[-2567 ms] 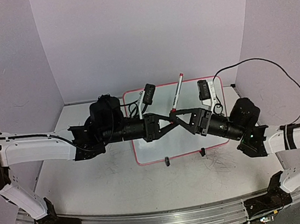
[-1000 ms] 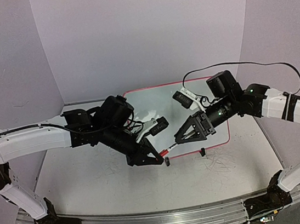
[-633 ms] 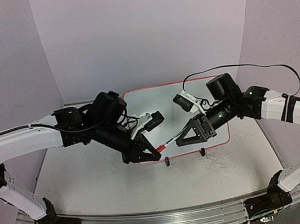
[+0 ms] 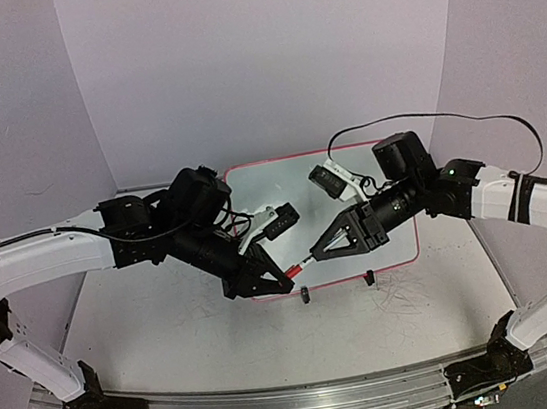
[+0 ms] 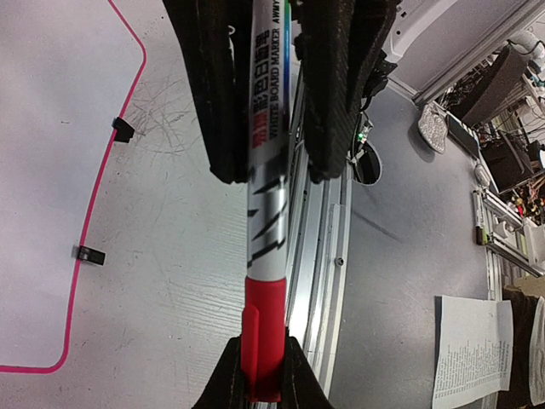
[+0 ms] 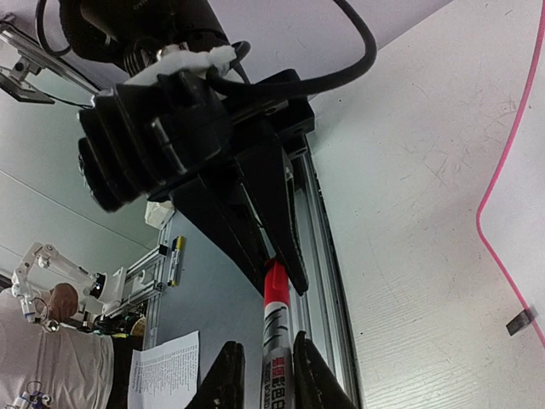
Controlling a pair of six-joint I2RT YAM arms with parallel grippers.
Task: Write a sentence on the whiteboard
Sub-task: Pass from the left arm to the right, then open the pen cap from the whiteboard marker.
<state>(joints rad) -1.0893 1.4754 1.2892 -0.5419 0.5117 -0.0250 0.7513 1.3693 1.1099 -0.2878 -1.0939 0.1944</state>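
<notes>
The whiteboard (image 4: 290,177) with its thin red rim lies flat at the back of the table, also seen in the left wrist view (image 5: 51,170) and the right wrist view (image 6: 526,213). The sentence is not in view. A white marker (image 4: 303,264) with a red cap hangs in the air over the board's near edge, between both grippers. My left gripper (image 4: 288,278) is shut on the red cap (image 5: 262,341). My right gripper (image 4: 316,253) is open around the marker's barrel (image 6: 277,341), its fingers (image 6: 228,379) on either side.
Two black clip feet (image 4: 306,294) (image 4: 370,277) stand at the board's near rim. Grey scribble marks (image 4: 407,298) cover the table to the right. An aluminium rail (image 4: 300,403) runs along the front edge. Purple walls enclose the back and sides.
My right gripper has moved left along the marker barrel, its jaws open. The left arm shifted slightly up and left, still holding the cap. Earlier the marker stood upright over the board.
</notes>
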